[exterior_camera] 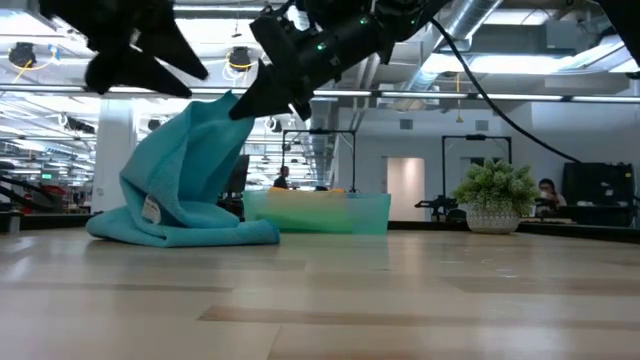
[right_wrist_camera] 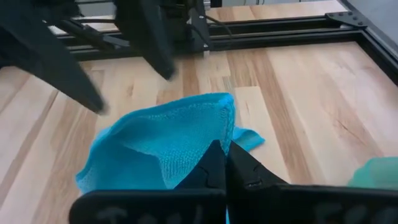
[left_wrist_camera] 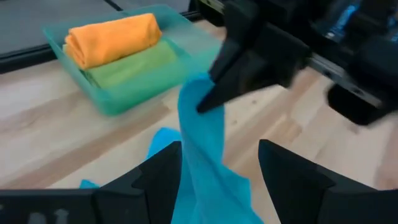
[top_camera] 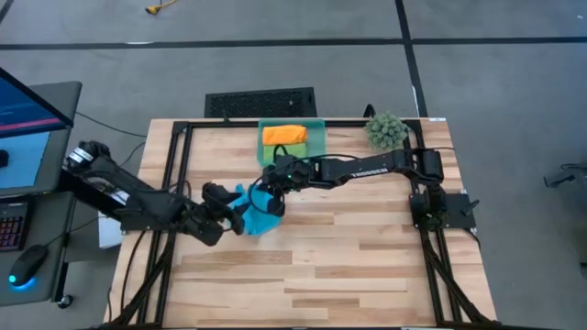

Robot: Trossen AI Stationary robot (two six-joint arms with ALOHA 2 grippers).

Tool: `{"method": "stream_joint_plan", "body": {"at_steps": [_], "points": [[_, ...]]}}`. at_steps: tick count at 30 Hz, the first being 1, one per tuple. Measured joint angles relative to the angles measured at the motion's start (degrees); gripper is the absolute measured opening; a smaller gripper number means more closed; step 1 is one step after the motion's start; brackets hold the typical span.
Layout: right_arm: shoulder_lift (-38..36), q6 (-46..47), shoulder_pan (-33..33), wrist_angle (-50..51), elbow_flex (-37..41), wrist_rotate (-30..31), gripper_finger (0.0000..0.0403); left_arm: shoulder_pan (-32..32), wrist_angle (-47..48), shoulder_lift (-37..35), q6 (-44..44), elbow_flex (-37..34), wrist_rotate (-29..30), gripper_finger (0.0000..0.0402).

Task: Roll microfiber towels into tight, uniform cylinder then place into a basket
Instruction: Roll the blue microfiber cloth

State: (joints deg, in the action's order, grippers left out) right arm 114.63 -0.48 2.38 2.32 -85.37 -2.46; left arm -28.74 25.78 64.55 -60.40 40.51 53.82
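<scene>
— Blue towel (exterior_camera: 185,185), middle of bench (top_camera: 348,275): how is it held?
— Right fingers (right_wrist_camera: 225,163) are pinched shut on one corner, lifting it into a peak; the rest is heaped on the wood.
— And the left fingers (left_wrist_camera: 219,163)?
— Spread wide on either side of the hanging cloth, gripping nothing.
— Basket (top_camera: 316,139)?
— Just behind, at the far edge, holding a rolled orange towel (top_camera: 284,134) beside a green one (left_wrist_camera: 134,67).

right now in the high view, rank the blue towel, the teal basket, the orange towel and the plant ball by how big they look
1. basket
2. blue towel, partly hidden by the arms, so unsure against the basket
3. orange towel and plant ball, too alike to rank
</scene>
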Motion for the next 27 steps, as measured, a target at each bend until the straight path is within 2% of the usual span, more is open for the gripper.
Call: {"method": "stream_joint_plan", "body": {"at_steps": [3, 12, 16, 19, 23, 27], "points": [[0.0, -0.6, 0.0, 0.9, -1.0, 0.0, 0.0003, 2.7, -2.8, 2.0, 0.8, 0.0, 0.1, 0.0205], [-0.1, -1.7, -0.5, 4.8, -3.9, 2.5, 0.0005, 7.2, -2.3, 6.4, -0.7, 0.0, -2.8, 0.0189], [-0.1, -2.4, -0.6, 6.9, -4.0, 3.3, 0.0004, 8.0, -1.1, 7.4, -1.6, 0.0, -7.1, 0.0177], [-0.1, -2.5, -0.6, 8.5, -4.0, 6.2, 0.0007, 7.6, -0.5, 7.4, -1.6, 0.0, -8.9, 0.0165], [-0.1, -2.5, -0.5, 9.5, -4.0, 7.1, 0.0005, 7.2, 4.9, 7.2, -1.9, 1.8, -9.0, 0.0145], [-0.1, -2.5, -0.4, 9.6, -4.0, 7.1, 0.0004, 7.1, 14.7, 7.1, -3.1, 5.5, -10.1, 0.0123]]}}
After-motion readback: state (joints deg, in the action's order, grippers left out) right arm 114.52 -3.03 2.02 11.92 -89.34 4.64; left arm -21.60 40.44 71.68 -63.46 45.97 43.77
